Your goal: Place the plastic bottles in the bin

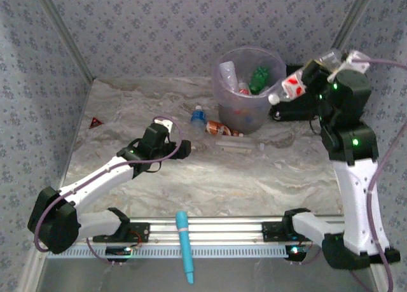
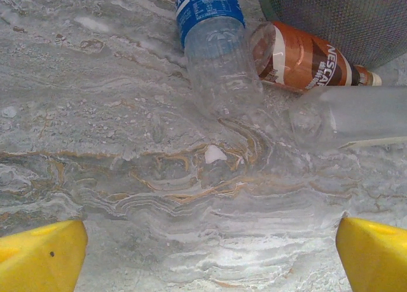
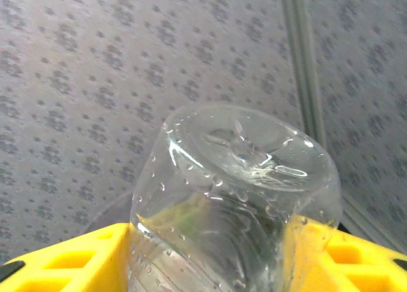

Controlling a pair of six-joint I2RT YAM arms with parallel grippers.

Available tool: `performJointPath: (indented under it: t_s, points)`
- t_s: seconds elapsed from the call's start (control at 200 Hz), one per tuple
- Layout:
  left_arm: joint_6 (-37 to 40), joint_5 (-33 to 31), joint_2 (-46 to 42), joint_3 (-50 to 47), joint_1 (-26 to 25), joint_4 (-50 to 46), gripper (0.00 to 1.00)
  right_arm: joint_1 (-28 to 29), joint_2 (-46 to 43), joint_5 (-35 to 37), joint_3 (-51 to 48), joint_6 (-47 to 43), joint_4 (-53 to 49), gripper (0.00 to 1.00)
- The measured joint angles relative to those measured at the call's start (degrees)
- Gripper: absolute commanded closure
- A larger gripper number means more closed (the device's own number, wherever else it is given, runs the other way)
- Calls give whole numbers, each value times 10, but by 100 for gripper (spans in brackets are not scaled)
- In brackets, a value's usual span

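The pale-purple bin (image 1: 222,98) stands at the back of the table with several plastic bottles in it, one of them green (image 1: 259,79). My right gripper (image 1: 313,76) is raised beside the bin's right rim, shut on a clear red-labelled bottle (image 1: 292,87) whose cap end points down toward the rim. The wrist view shows that bottle's base (image 3: 235,190) squeezed between my yellow fingers (image 3: 63,260). Left of the bin lies a blue-labelled bottle (image 1: 198,116) (image 2: 213,44), at its front left a brown bottle (image 1: 220,128) (image 2: 305,60) and in front of the bin a clear one (image 1: 238,146) (image 2: 356,114). My left gripper (image 1: 184,150) (image 2: 213,254) hovers open just short of them.
A light-blue pen-shaped tool (image 1: 184,244) lies across the front rail. A flat black box (image 1: 296,107) sits behind the bin on the right. A small red scrap (image 1: 95,121) lies at the far left. Patterned walls close in the table on three sides.
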Motion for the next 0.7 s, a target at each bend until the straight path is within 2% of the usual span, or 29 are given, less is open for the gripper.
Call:
performJointPath:
  t_s: [0.18, 0.415, 0.7]
  points:
    - [0, 0, -7, 0, 0, -2, 0, 19, 120, -47, 39, -100, 127, 43]
    - [-9, -3, -45, -10, 0, -5, 0, 27, 272, -103, 108, -230, 222, 43]
    - [-15, -17, -91, -33, 1, -21, 0, 27, 371, -149, 144, -303, 265, 42]
